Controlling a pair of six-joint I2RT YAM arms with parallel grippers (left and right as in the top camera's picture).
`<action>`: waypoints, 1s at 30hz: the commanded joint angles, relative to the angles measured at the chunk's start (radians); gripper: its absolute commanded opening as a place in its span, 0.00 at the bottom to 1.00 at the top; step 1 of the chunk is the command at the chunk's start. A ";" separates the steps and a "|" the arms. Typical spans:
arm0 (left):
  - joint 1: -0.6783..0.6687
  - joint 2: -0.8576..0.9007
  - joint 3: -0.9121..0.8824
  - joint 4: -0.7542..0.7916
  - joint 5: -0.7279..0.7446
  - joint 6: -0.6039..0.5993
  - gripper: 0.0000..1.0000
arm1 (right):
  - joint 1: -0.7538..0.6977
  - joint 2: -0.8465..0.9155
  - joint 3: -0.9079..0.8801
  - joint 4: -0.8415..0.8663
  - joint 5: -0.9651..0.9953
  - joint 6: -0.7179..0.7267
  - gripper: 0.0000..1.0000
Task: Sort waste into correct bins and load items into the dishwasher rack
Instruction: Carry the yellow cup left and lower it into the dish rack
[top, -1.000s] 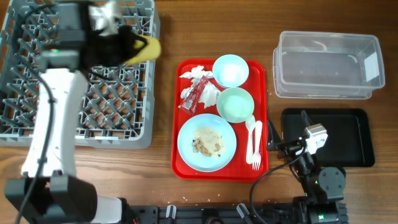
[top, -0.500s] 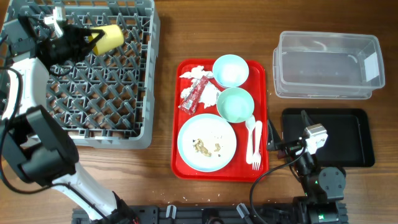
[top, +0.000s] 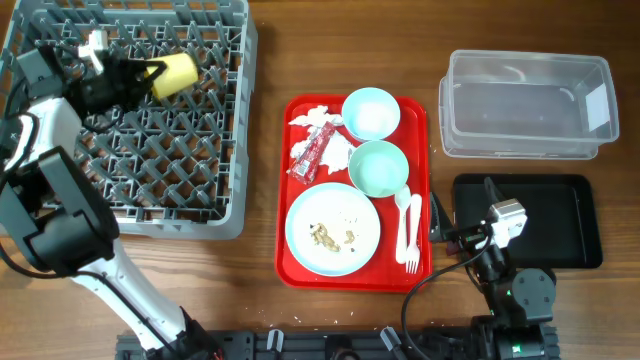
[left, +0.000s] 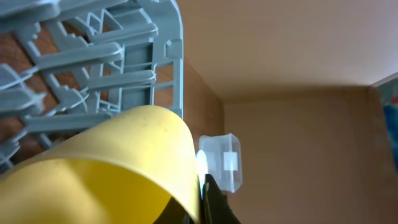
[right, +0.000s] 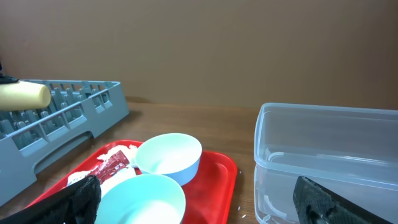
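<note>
The left fingers (top: 138, 73) are clamped on a small yellow cup (top: 173, 72), gripping it at its left end. The cup is plain, smooth and pale yellow, turned on its side with its other end pointing right. In the left wrist view it fills the lower frame, with one dark finger pressed against its curved wall. It is held over the back right part of the grey dishwasher rack (top: 200, 215), a large square crate with a grid of upright pegs. Whether the cup touches the pegs cannot be told.

The right fingers (right: 79, 200) are spread wide apart and hold nothing. They sit well above the wooden tabletop (top: 260, 260), between a red serving tray (top: 292, 272) and a shallow black tray (top: 570, 225).

On the red tray lie:
- a pale blue plate (top: 360, 212) with beige food scraps (top: 328, 236)
- a pale green bowl (top: 378, 168)
- a pale blue bowl (top: 370, 112)
- white napkins (top: 340, 152)
- a red-and-white wrapper (top: 312, 152)
- a white fork (top: 412, 240) and spoon (top: 402, 215)

A clear plastic tub (top: 525, 105) stands beyond the black tray.
</note>
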 joint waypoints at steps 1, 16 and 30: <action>0.046 0.042 0.004 -0.078 -0.093 0.005 0.04 | -0.002 -0.002 -0.001 0.003 0.009 -0.011 1.00; 0.091 0.042 0.004 -0.250 -0.539 0.005 0.44 | -0.002 -0.002 -0.001 0.003 0.009 -0.010 0.99; 0.092 -0.149 0.004 -0.285 -0.789 0.002 0.45 | -0.002 -0.002 -0.001 0.003 0.009 -0.011 1.00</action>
